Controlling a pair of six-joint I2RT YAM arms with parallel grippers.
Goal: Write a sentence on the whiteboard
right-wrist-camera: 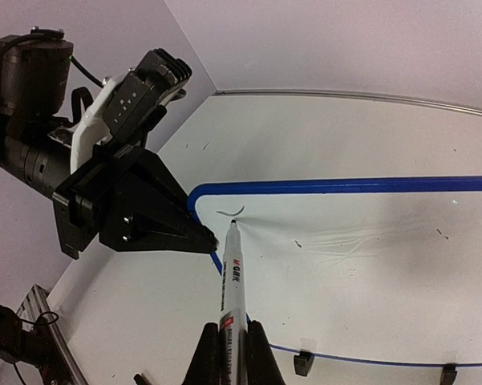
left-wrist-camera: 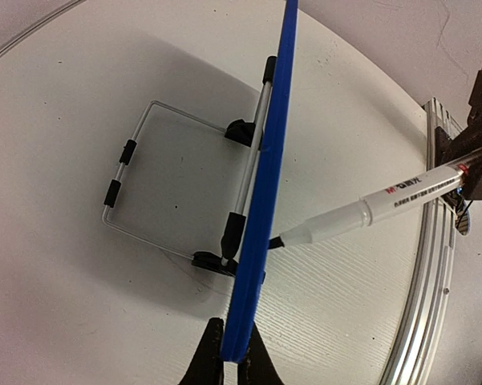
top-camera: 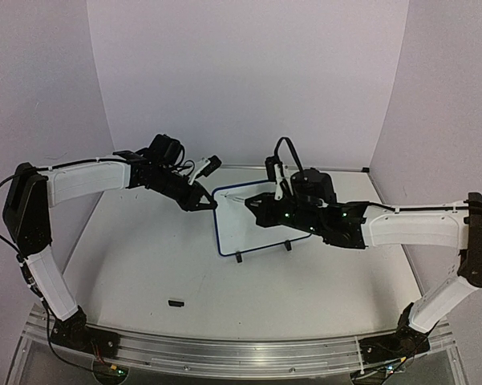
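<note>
The whiteboard (top-camera: 253, 228) stands tilted on two small black feet at mid-table, its rim blue. My left gripper (top-camera: 205, 205) is shut on the board's left edge; in the left wrist view the blue rim (left-wrist-camera: 265, 200) runs down between its fingertips (left-wrist-camera: 232, 353). My right gripper (right-wrist-camera: 232, 345) is shut on a white marker pen (right-wrist-camera: 231, 277), and the pen's black tip touches the board near its upper left corner. Of the sentence, one short curved black stroke (right-wrist-camera: 225, 212) shows just above the tip. Faint grey smudges cross the board face (right-wrist-camera: 361, 265).
A wire stand (left-wrist-camera: 144, 184) props the board from behind. A small black cap (top-camera: 176, 302) lies on the table towards the near left. An aluminium rail (top-camera: 241, 353) runs along the near edge, and pale walls close in the back and sides.
</note>
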